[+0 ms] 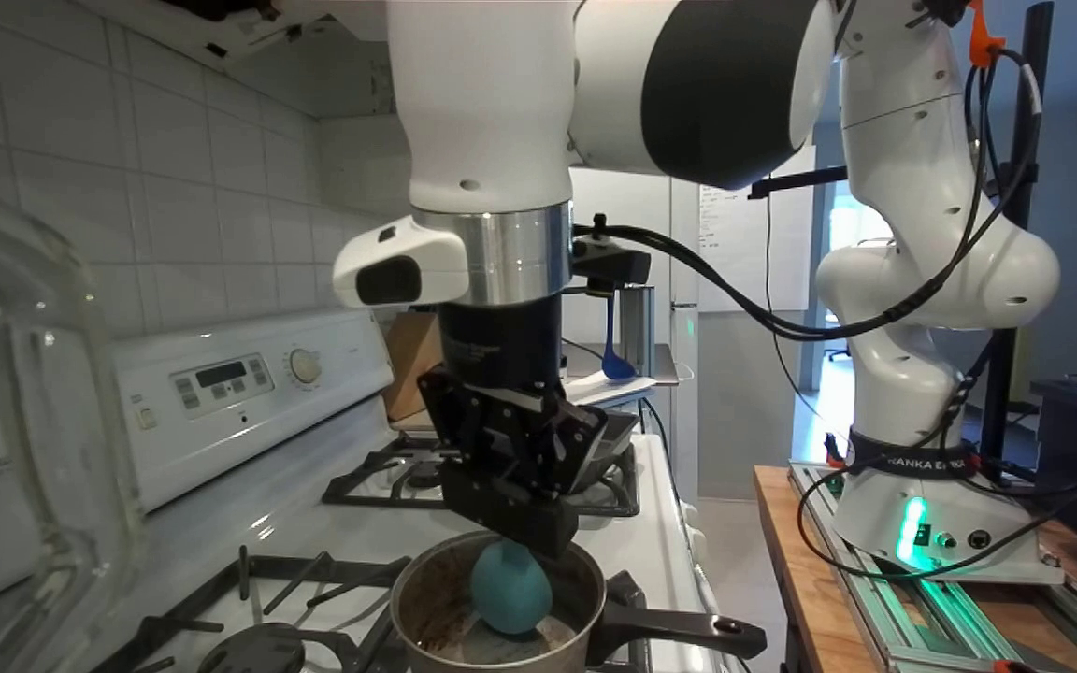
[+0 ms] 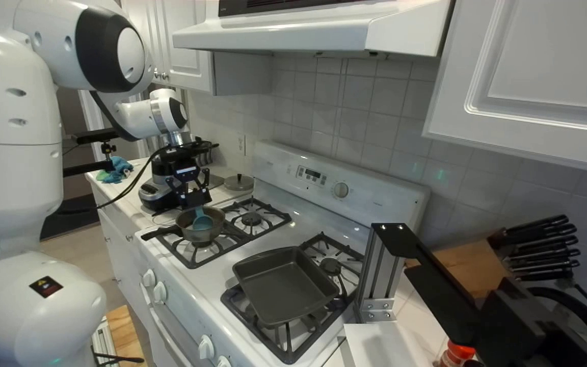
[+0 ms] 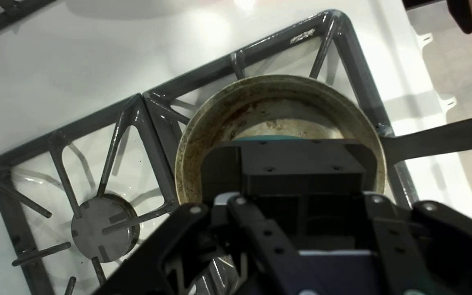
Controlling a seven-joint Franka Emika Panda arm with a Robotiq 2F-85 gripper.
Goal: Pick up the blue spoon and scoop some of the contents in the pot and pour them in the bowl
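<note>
With jaws clamped together on the handle of the spoon (image 1: 511, 591), points down just above the pot (image 3: 277, 107). See the arm (image 2: 10, 214), bent high and down again over the stove (image 2: 212, 275), in both exterior views. Find the hood (image 2: 273, 40) above, and the desk (image 2: 133, 183) past the stove's far end, in an exterior view. Spot the pan (image 2: 286, 285), black and square, on the stove's nearer end, well apart from the pot. Look beside that end for the knife block (image 2: 469, 265). Then see the pot, upright on a grate (image 3: 203, 76), stained brown inside, with handle reaching past the stove's edge in the wrist view. Add the lid (image 2: 239, 182), flat on the desk. Last, see the spoon, teal, with scoop down inside the pot in both exterior views. Cannot fairly tell touch from gap between scoop and pot floor.
</note>
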